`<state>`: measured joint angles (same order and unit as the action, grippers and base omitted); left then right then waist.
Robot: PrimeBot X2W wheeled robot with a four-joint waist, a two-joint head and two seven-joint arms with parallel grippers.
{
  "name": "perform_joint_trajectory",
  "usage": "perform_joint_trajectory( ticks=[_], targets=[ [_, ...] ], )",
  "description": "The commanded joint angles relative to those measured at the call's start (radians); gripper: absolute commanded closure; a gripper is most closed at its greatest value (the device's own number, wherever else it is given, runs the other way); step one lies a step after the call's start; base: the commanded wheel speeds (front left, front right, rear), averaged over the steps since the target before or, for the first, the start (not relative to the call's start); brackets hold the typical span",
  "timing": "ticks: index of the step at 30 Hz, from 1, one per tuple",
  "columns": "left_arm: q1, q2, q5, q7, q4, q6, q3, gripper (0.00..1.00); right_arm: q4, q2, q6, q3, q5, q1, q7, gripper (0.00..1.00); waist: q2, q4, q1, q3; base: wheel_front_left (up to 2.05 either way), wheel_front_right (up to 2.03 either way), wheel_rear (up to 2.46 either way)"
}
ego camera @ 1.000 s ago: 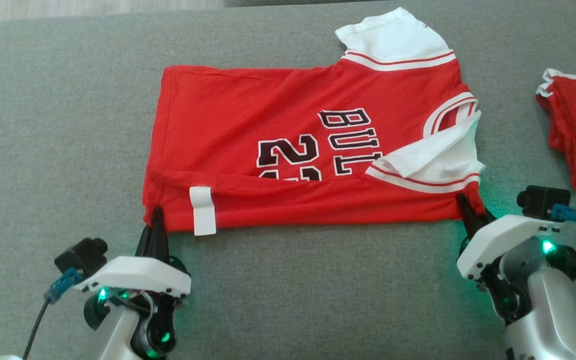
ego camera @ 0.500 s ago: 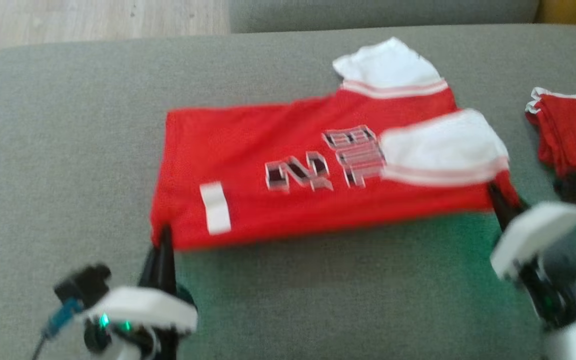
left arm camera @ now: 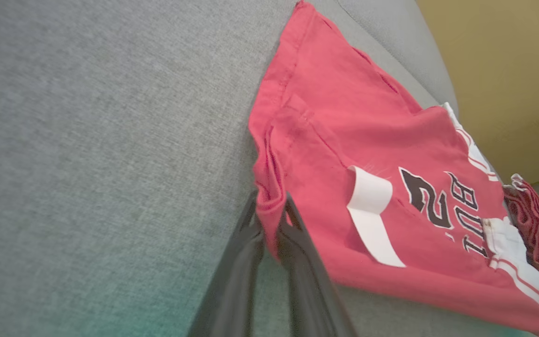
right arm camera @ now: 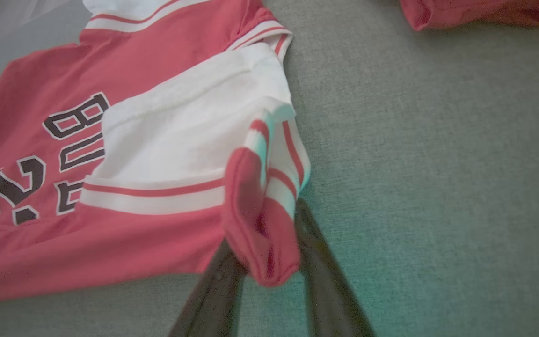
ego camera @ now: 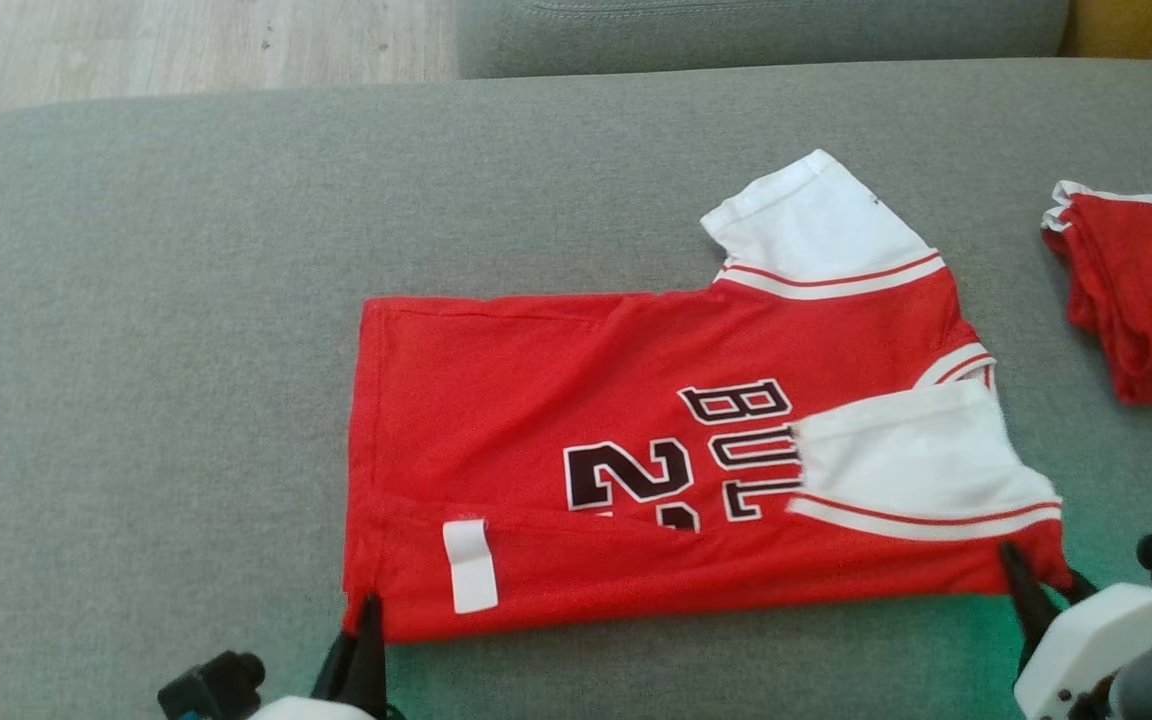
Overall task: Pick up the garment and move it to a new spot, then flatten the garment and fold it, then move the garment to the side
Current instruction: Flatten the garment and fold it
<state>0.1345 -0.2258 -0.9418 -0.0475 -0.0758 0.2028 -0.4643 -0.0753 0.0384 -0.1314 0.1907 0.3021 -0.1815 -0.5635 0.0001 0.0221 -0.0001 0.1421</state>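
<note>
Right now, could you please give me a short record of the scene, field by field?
surface: grey fabric sofa cushion
garment: red jersey with white sleeves, lying flat, near long edge folded over the print
near sleeve: folded onto the chest lettering
left claw: closed on the jersey's hem corner
right claw: straddles the shoulder-end corner, grip unclear
other item: crumpled red cloth, far right, apart from the jersey
</note>
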Motion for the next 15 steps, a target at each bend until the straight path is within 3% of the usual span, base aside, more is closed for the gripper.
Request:
perform_joint_trajectory(
  ticks=[1, 8, 15],
  targets=[
    [-0.016, -0.007, 0.007, -0.018, 0.016, 0.006, 0.029, 0.00, -0.028, 0.012, 0.001, -0.020, 0.018, 0.001, 0.022, 0.00, -0.0001, -0.004, 0.0001, -0.001, 0.00, 0.00, 0.00],
    [-0.033, -0.045, 0.032, -0.029, 0.018, 0.012, 0.043, 0.00, -0.022, 0.012, 0.001, -0.023, 0.026, -0.004, 0.099, 0.00, -0.0001, -0.023, 0.0001, -0.004, 0.00, 0.00, 0.00],
    [-0.233, -0.200, 0.153, 0.046, 0.091, 0.014, 0.054, 0.00, -0.089, 0.012, 0.001, -0.041, -0.011, 0.082, 0.119, 0.00, -0.0001, -0.036, 0.0001, 0.027, 0.00, 0.00, 0.00]
  ],
)
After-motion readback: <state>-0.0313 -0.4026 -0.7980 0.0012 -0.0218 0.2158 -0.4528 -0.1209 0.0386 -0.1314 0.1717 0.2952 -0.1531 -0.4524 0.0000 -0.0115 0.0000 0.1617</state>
